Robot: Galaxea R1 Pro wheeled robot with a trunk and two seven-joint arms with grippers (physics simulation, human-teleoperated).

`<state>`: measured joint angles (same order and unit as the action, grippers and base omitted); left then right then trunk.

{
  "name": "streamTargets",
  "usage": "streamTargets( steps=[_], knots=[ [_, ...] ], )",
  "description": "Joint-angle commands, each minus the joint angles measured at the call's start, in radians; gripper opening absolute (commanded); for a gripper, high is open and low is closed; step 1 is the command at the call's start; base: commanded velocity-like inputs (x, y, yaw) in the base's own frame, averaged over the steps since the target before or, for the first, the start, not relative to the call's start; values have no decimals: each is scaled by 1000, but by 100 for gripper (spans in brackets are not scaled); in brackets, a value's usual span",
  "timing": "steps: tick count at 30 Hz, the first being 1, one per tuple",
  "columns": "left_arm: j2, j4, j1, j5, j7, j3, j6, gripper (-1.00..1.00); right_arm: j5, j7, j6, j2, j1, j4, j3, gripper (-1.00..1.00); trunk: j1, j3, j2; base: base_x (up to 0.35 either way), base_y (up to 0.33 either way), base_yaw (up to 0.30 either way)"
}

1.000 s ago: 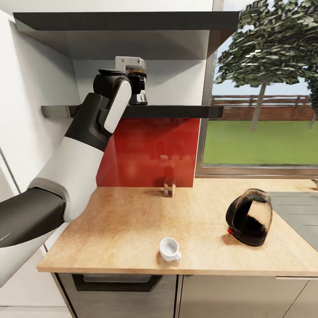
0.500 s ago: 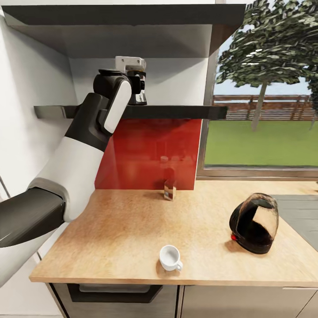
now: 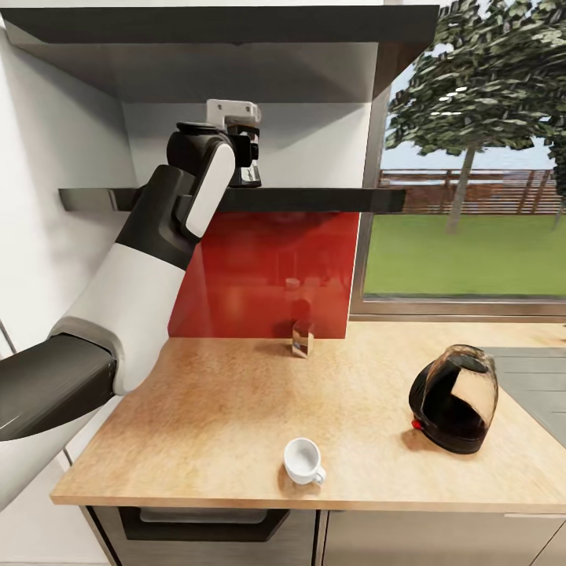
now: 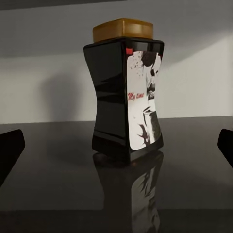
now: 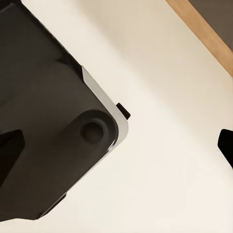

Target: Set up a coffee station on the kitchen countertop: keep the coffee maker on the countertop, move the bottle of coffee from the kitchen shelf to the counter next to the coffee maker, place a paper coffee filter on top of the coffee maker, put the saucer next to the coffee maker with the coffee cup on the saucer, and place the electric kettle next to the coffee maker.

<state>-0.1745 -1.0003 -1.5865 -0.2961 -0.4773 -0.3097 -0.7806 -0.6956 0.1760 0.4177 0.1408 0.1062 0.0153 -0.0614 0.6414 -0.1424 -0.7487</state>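
Head view: the left arm, white and dark grey with smooth glossy shells, reaches up from the lower left to the dark glossy kitchen shelf (image 3: 314, 200) under a grey upper cabinet. Its left end effector (image 3: 250, 161) sits at shelf level, by the bottle of coffee there. Below the shelf a shiny red backsplash panel (image 3: 267, 275) meets the pale beige wood-look tabletop (image 3: 196, 409). A small clear glass jar (image 3: 302, 338) stands against the panel. Nearer the front edge sits the tiny white coffee cup (image 3: 303, 461) with a side handle, upright, well apart from the jar. Further right the rounded glossy dark brown-black electric kettle (image 3: 454, 409), red dot at its base, stands upright on the tabletop, beside the grey sink area. A window behind shows lawn, a tree and a fence.

Left wrist view: the bottle of coffee (image 4: 127, 94), a waisted black glossy container with a mustard-yellow top and a printed label, stands upright on the reflective shelf. The two dark fingertips show at the opposite edges, spread wide, with the bottle between them and untouched.

Right wrist view: the right end effector (image 5: 116, 145) is also spread wide and grips nothing; beyond it lies a dark rounded robot part against a cream floor.
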Motion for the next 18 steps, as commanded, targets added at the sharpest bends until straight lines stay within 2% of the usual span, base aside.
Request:
streamTargets(
  steps=[1,18],
  knots=[
    [0,0,-1,-10,-9,-1,-2,100,8,3,4,0,1,2,-6,100,0,-2,-1,0,0,0],
    [0,-3,0,-14,-9,0,-5,100,6,16,21,-1,4,8,-8,100,0,-2,-1,2,0,0]
  ],
)
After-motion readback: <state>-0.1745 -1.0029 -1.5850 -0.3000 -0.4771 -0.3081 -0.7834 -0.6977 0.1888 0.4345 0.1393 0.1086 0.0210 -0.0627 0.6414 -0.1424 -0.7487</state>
